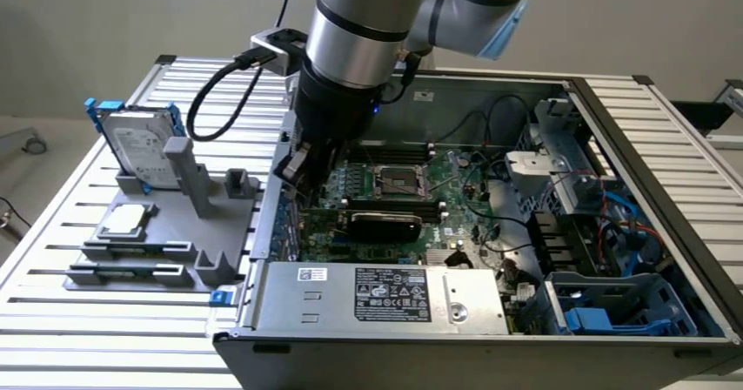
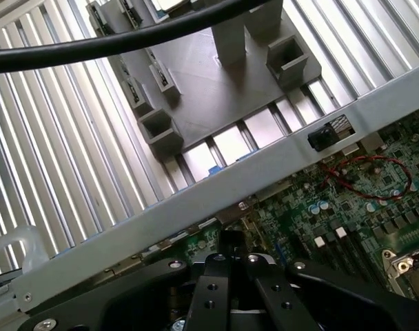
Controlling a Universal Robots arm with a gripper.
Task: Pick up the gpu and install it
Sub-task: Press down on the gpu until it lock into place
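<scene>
Even, diffuse light filled the exterior view, with soft shadows and no harsh glare; the inside of the computer case sat dimmer than the slatted table. In the wrist view the table's metal slats glared bright white, nearly washed out, while the black cable close to the lens looked soft and blurred, and the motherboard lay in shade.

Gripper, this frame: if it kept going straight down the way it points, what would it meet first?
Most likely the motherboard inside the open computer case. The gripper, shut, points down just inside the case's side wall. Whether it holds the gpu is unclear.
</scene>
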